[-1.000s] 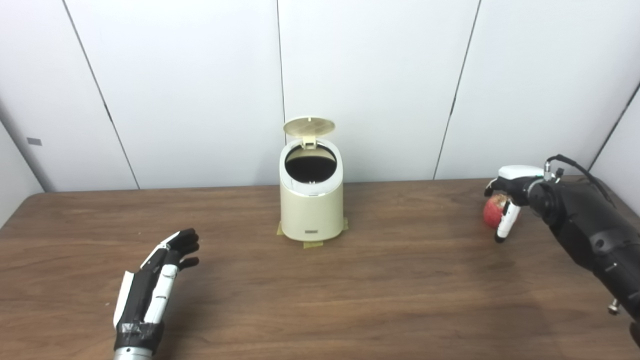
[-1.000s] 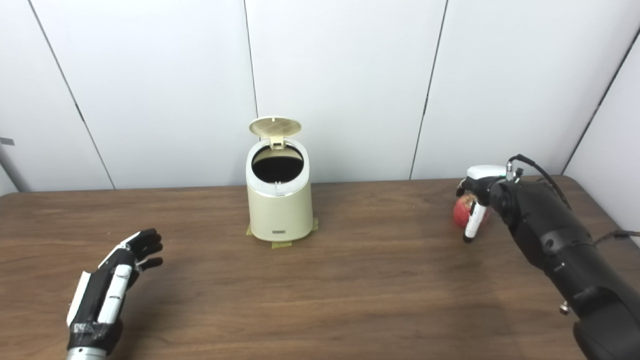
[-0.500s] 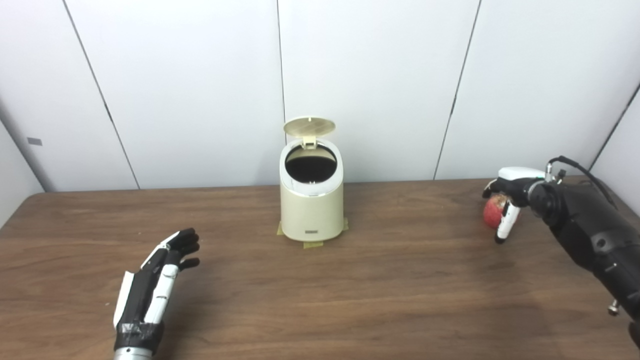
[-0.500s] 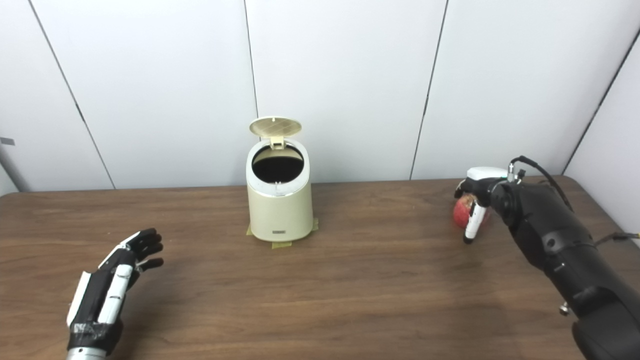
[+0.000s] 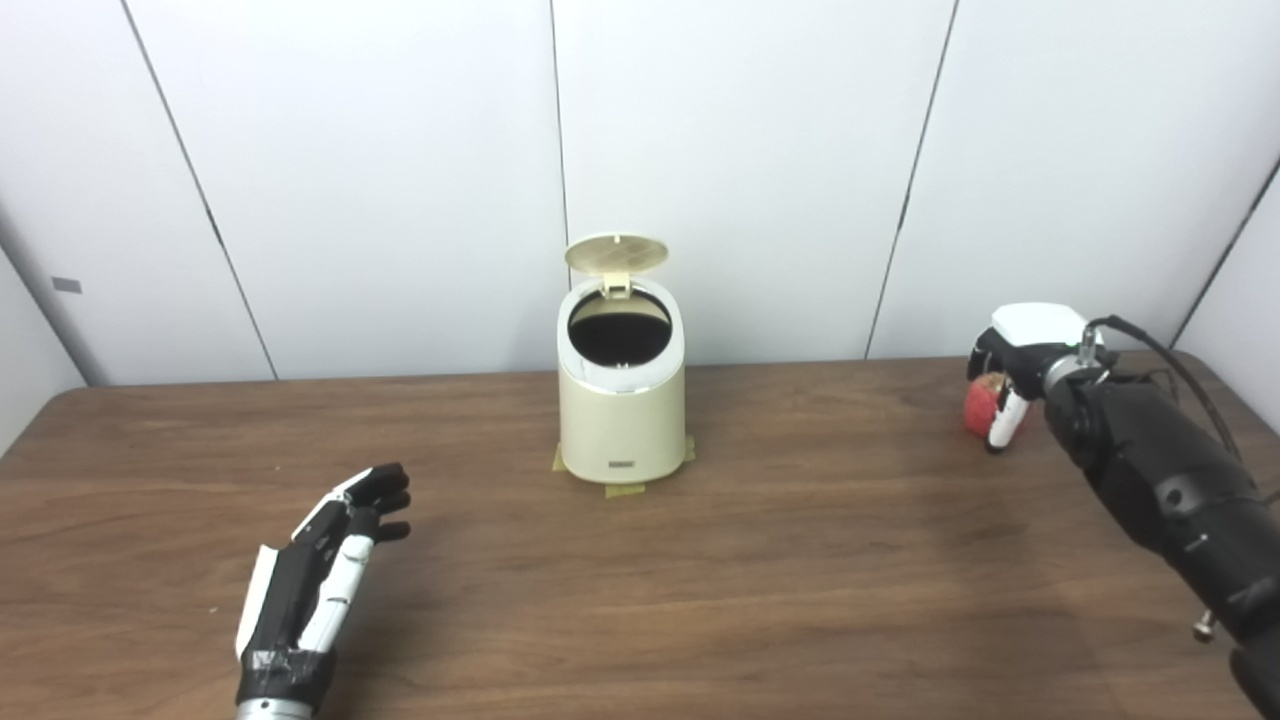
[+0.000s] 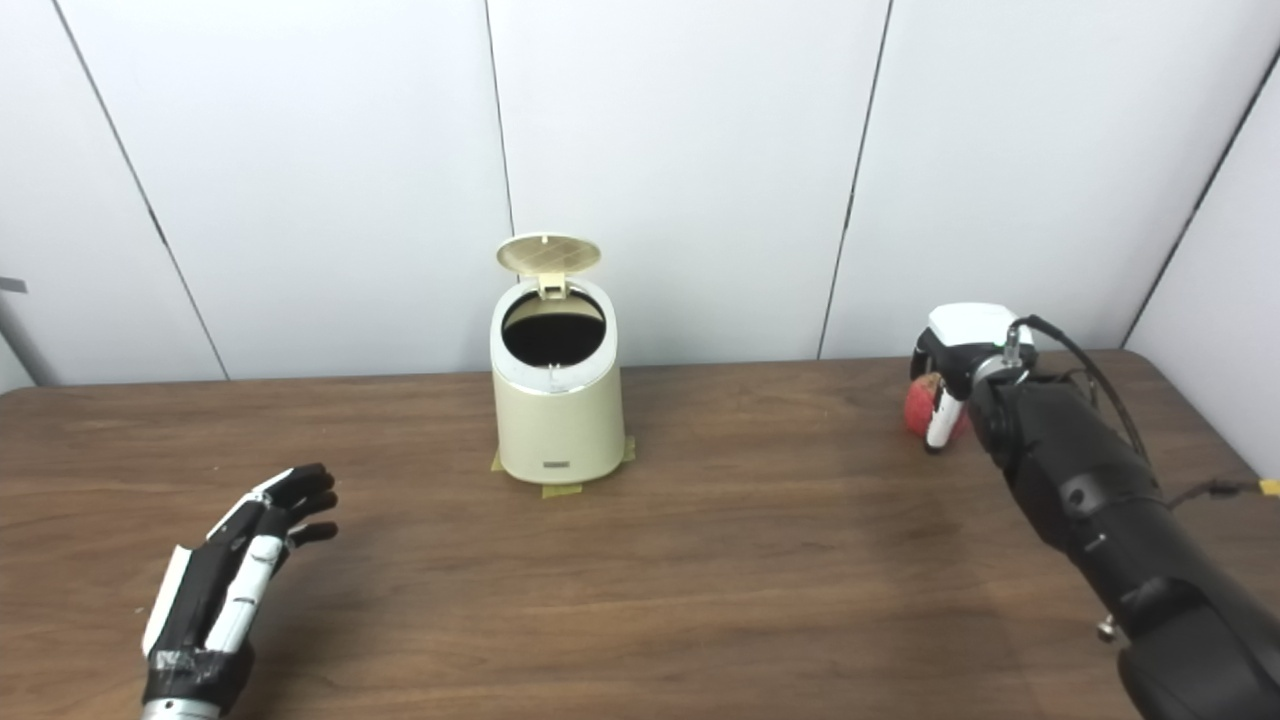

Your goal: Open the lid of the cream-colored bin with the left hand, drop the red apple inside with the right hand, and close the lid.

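The cream-colored bin [image 5: 622,410] stands at the middle back of the wooden table [image 5: 800,560]. Its round lid [image 5: 616,254] is tipped up behind the dark opening. At the far right, my right hand [image 5: 1022,350] is curled over the red apple [image 5: 977,408]. Its fingers wrap down the apple's front, and part of the apple is hidden behind them. It rests on the tabletop. My left hand [image 5: 325,550] hovers half open near the front left, palm sideways, fingers together, well short of the bin.
Strips of tan tape [image 5: 626,490] hold the bin's base to the table. White wall panels [image 5: 750,150] stand right behind the table's back edge. A black cable [image 5: 1160,345] loops off my right wrist.
My right hand has closed further around the apple. The left hand has shifted slightly to the right. The bin's lid stays up.
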`<state>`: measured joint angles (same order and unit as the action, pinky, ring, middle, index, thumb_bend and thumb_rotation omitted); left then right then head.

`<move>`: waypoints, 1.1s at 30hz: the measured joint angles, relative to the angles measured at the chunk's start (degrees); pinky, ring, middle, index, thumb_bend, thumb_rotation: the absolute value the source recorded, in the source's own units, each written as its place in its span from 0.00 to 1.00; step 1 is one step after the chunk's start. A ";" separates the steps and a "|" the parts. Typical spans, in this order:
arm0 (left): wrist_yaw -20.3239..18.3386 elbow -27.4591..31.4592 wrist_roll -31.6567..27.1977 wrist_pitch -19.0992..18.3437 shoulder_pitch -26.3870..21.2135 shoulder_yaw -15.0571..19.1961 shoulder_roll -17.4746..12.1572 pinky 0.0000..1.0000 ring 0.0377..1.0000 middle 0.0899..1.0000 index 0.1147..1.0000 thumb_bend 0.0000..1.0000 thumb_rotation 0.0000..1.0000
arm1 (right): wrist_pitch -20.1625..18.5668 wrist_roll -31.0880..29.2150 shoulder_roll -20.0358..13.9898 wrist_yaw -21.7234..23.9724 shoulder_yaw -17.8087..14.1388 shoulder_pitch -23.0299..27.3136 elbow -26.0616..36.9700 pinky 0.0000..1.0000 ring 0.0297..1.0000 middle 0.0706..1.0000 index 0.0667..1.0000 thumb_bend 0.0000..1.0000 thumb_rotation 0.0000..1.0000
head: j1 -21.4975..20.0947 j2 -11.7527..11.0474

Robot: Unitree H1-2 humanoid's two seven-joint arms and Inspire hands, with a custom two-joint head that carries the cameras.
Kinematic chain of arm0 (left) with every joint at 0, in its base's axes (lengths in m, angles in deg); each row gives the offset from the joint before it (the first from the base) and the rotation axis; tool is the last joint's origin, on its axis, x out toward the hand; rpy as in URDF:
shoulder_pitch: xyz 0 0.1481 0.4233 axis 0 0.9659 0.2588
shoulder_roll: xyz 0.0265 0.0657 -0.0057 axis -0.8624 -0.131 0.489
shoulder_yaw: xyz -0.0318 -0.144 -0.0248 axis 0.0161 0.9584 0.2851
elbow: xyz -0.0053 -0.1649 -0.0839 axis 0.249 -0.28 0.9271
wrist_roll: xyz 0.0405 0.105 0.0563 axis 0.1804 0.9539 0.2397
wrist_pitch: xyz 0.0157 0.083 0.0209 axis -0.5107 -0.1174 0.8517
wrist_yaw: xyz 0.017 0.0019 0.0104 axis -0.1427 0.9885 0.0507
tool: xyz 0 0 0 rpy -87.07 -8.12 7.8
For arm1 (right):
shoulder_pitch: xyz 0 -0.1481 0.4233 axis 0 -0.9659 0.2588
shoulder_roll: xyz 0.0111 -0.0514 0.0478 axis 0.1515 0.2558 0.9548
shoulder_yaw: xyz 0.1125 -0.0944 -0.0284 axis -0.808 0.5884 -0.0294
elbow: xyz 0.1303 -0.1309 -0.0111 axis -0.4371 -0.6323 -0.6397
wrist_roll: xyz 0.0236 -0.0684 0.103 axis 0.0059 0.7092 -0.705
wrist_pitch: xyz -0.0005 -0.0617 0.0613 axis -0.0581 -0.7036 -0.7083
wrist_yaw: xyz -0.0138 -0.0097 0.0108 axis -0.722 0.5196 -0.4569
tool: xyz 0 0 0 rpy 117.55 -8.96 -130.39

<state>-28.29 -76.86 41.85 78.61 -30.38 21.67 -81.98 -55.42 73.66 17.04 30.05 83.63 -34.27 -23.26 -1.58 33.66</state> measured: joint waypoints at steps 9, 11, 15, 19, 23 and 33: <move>-0.09 0.03 0.44 -0.03 0.06 -0.13 -0.05 0.72 0.79 0.79 0.75 0.59 0.77 | -1.30 -0.14 0.09 -2.29 0.26 -0.15 -0.20 0.39 0.40 0.44 0.49 0.52 0.00 | -0.09 -0.09; -0.10 0.03 0.47 -0.03 0.06 -0.12 -0.07 0.72 0.79 0.79 0.76 0.57 0.77 | -1.26 -0.82 -0.14 -1.74 -0.29 -0.91 2.45 0.37 0.39 0.45 0.48 0.52 0.00 | -0.17 -0.17; -0.11 0.01 0.63 -0.03 0.05 -0.16 -0.07 0.72 0.80 0.80 0.76 0.57 0.77 | -0.38 -0.71 -1.13 0.80 0.22 -2.73 10.89 0.35 0.38 0.45 0.48 0.52 0.00 | -0.26 -0.18; -0.16 0.00 1.03 0.01 0.04 -0.32 -0.12 0.72 0.79 0.79 0.76 0.56 0.77 | 3.17 -2.65 -2.87 4.24 -1.36 -4.68 22.44 0.40 0.43 0.49 0.44 0.52 0.00 | -0.18 -0.09; -0.15 -0.01 1.12 0.01 0.06 -0.40 -0.16 0.71 0.79 0.79 0.77 0.55 0.77 | 6.47 -5.09 -3.76 5.86 -4.36 -8.16 37.02 0.32 0.39 0.43 0.47 0.52 0.00 | -0.18 -0.09; -0.13 -0.06 1.54 0.03 0.04 -0.70 -0.20 0.71 0.79 0.80 0.77 0.51 0.78 | 12.10 -0.28 2.03 4.18 -7.51 -13.23 61.13 0.39 0.41 0.51 0.42 0.51 0.00 | -0.26 -0.18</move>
<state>-28.42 -76.92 43.39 78.64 -30.35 20.96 -82.18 -43.33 73.38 19.06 34.23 76.12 -47.50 37.87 -1.85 33.49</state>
